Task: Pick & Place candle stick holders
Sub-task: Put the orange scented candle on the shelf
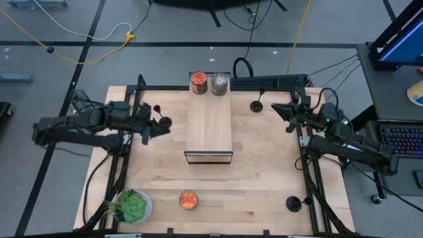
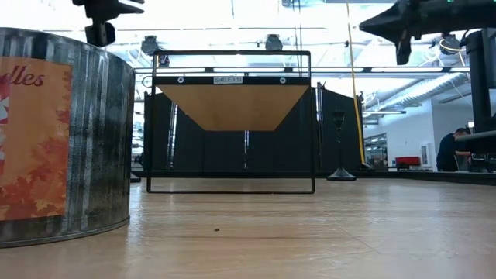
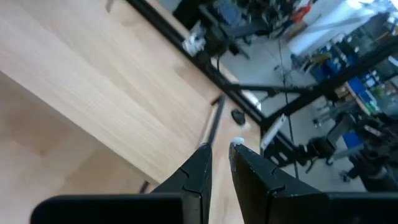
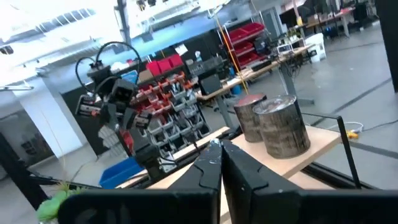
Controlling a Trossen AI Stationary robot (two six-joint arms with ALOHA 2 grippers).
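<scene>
Three candle stick holders (image 1: 258, 104) – left gripper (image 1: 156, 123) grips one | base hidden

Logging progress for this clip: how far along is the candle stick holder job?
Done: nothing looks placed yet; the shelf top holds only two jars.
In hand: the left gripper appears shut on one candle stick holder, beside the shelf.
Left: two more holders stand on the table. The right gripper waits shut, holding nothing.

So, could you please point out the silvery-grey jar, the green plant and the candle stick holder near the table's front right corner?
silvery-grey jar (image 1: 219, 84), high view, its lid.
green plant (image 1: 132, 205), high view, its leaves.
candle stick holder (image 1: 293, 203), high view, its round base.
</scene>
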